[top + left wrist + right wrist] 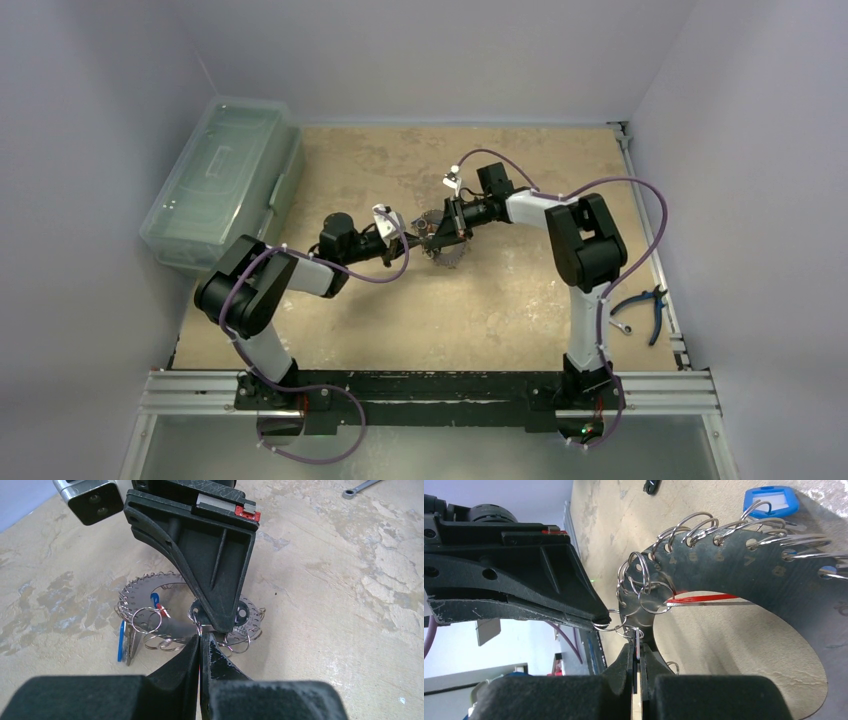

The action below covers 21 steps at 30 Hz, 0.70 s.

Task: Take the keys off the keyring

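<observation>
Clear plastic bin (222, 180) w/ lid far left; blue-handled pliers (645, 305) & spanner (621, 326) right edge.

You saw the keyring (769, 555) in dull grey sheet metal, wire loops (644, 582) glossy metal; left gripper (200, 639) matt blk plastic; table (350, 605) rough, mottled.

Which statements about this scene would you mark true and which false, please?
1. Both grippers are open. False: the left gripper and right gripper are shut, the right one on the keyring.
2. The pliers lie by the right edge of the table. True.
3. The box stands on the right. False: it is on the left.
4. A blue tag hangs at the keyring. True.
</observation>
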{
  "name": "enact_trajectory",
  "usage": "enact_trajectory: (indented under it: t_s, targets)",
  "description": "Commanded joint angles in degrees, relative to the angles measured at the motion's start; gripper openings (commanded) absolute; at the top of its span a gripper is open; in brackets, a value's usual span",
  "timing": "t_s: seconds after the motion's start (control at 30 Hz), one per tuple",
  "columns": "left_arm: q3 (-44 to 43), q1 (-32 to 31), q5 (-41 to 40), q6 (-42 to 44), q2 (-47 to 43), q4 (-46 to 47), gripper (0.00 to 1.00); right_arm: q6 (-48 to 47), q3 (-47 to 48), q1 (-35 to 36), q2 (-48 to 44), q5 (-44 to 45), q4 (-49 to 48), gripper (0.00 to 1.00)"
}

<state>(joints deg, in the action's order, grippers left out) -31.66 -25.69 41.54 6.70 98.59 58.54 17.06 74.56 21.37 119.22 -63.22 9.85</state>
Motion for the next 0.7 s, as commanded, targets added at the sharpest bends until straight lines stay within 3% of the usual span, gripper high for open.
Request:
enact_trajectory:
  t_s: [0.0, 0.23, 0.67]
  targets:
    - [-0.73, -0.76, 1.19, 1.55, -0.67, 4.16, 0.00, -0.23, 1.44, 0.62, 0.40, -0.06, -1.00, 0.00]
    - [-0.62, -0.76, -2.51, -0.75, -0.61, 3.79, 0.00, -1.77, -0.74, 0.63, -2.55, 0.87, -2.48, 0.00]
    - [-5.40, -0.72, -6.64, -4.68, 0.26, -5.67, 0.00, -5.30, -2.95, 0.62, -6.61, 2.23, -3.00, 0.00]
